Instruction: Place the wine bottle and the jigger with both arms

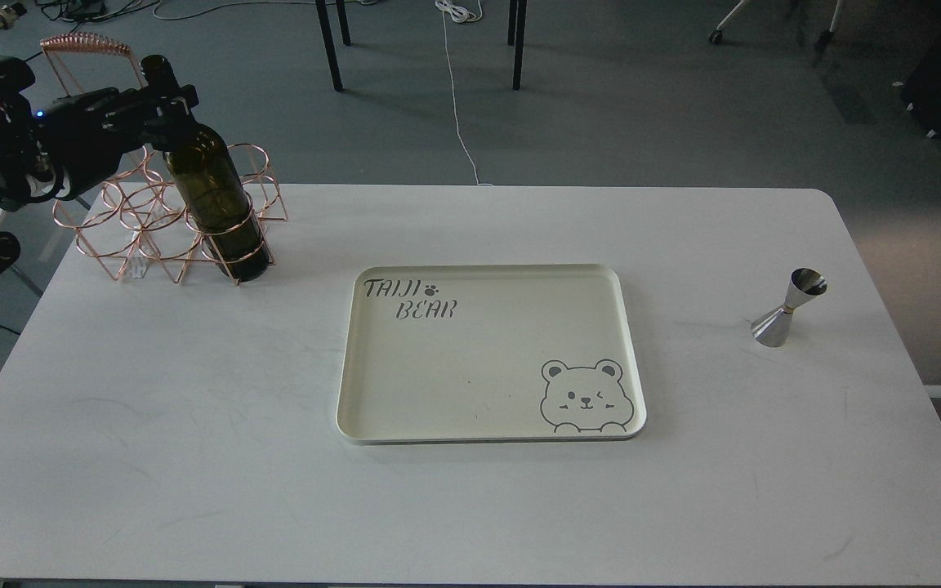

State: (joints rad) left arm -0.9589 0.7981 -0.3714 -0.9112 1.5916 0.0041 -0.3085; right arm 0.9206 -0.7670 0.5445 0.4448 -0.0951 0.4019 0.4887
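- The cream tray (372, 408) lies bare; nothing is placed yet.
- The jigger (789, 306) stands untouched on the table's right, and no right arm shows.
- The wine bottle (217, 204) sits in the copper wire rack (136, 245).
- The left gripper (164, 110) is at the bottle's neck; whether it is clamped, I cannot tell.

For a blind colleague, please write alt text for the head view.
The left claw grips the neck of the wine bottle, standing in a copper wire rack. An empty cream tray lies mid-table; the jigger stands at right.
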